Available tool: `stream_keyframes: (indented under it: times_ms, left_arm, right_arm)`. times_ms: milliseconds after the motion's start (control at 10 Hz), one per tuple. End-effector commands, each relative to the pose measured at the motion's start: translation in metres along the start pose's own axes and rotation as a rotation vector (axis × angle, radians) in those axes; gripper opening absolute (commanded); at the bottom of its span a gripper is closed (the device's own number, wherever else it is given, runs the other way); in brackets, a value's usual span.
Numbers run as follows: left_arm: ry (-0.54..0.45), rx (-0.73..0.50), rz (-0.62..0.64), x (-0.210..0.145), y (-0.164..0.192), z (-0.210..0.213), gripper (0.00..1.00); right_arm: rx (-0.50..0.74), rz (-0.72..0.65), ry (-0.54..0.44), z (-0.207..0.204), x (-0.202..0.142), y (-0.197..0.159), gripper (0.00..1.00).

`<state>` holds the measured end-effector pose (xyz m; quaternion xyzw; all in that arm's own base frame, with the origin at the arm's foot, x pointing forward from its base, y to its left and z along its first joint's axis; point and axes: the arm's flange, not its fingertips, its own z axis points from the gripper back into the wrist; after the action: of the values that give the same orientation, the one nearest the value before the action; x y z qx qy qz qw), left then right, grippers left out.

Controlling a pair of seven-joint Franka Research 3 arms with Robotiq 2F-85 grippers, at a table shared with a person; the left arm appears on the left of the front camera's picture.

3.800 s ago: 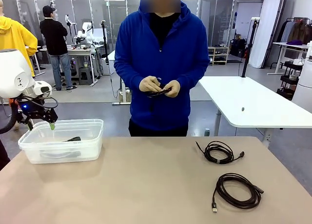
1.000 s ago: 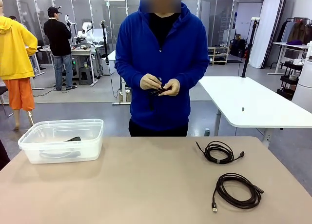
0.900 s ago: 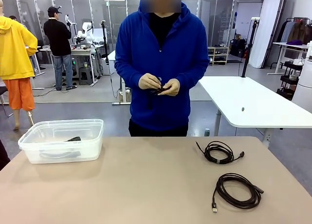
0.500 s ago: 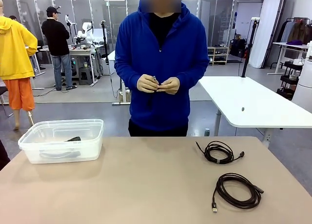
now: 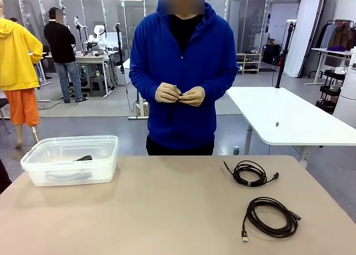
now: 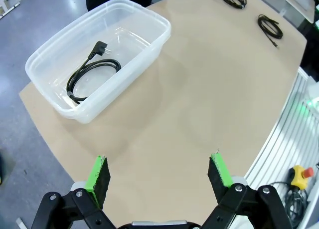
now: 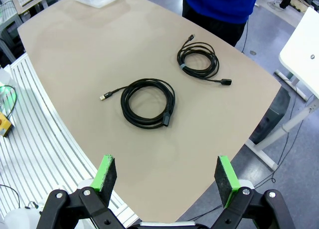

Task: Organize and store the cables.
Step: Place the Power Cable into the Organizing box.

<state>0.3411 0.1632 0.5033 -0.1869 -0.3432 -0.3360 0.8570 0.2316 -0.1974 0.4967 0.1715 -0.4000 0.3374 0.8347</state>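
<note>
While loose on table [image 5: 156, 210], two coiled cables [image 5: 271, 216]

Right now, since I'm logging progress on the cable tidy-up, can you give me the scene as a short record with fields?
Bin: clear plastic bin on the table, far left
In bin: one coiled black cable with a plug
Loose on table: smaller cable farther, larger cable nearer, both coiled, apart
Person's hands: together at the chest, around something small
Left hand: open, empty, raised above the table
Right hand: open, empty, raised above the table
</note>
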Motion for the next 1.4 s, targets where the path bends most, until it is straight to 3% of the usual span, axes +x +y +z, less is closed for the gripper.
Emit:
stream_keyframes:
  times_ms: [0,1300]
  left_arm:
    - [-0.021,-0.016,-0.018,-0.0004,-0.0017,-0.0028,1.0]
    - [-0.021,-0.016,-0.018,-0.0004,-0.0017,-0.0028,1.0]
  right_arm:
    - [0.008,0.016,-0.009,0.0024,-0.0003,0.0002,1.0]
    - [0.008,0.016,-0.009,0.0024,-0.0003,0.0002,1.0]
